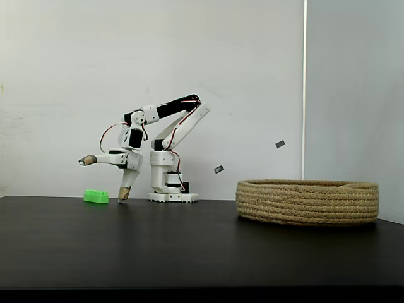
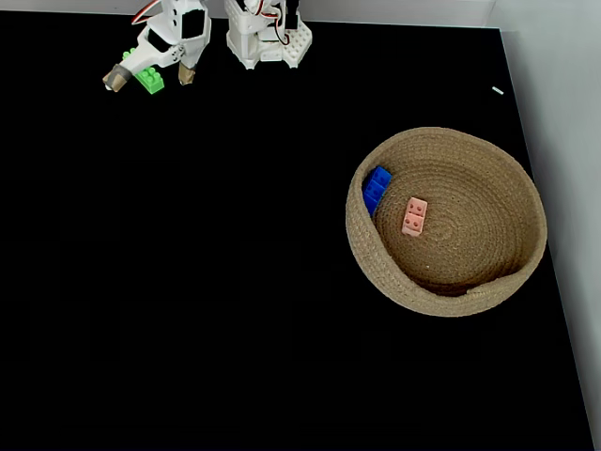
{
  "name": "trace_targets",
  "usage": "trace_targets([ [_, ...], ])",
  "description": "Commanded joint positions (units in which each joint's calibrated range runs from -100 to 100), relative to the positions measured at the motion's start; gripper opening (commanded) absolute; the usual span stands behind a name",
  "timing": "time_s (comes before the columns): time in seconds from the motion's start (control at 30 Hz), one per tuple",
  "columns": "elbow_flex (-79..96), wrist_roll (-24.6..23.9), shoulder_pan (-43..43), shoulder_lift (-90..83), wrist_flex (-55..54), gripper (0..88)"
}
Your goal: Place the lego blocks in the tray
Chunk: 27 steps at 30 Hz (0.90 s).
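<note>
Already inside the tray (image 2: 488,282) lie the blue brick (image 2: 376,189), tucked against its left wall, and the salmon-orange brick (image 2: 414,216) nearer the middle; in a fixed view (image 1: 308,202) the rope wall hides both. Well apart, the green brick (image 1: 96,196) sits on the black table (image 1: 189,246) between the spread fingers of the gripper (image 1: 105,180), its top partly covered by the arm from above (image 2: 150,81).

three lego blocks: one blue (image 2: 377,188), one salmon (image 2: 414,216), one green (image 2: 149,81), one tray (image 2: 441,299)

Black table (image 2: 235,282) (green brick (image 2: 149,81), tray (image 2: 526,178))
</note>
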Motion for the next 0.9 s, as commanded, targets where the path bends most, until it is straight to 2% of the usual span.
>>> trace_targets([
  [0.0,1.4,0.9,1.8,-3.1,-0.6,67.3],
  [0.17,3.1,2.1,5.2,-8.1,-2.3,68.0],
  [0.3,2.4,0.7,5.3,-6.9,-6.4,68.4],
  [0.6,-11.0,-3.6,1.5,14.1,-5.2,67.1],
  [0.73,-12.0,-5.4,1.0,19.1,-4.8,54.3],
  [0.87,-11.0,-4.2,0.9,18.9,-4.2,40.3],
])
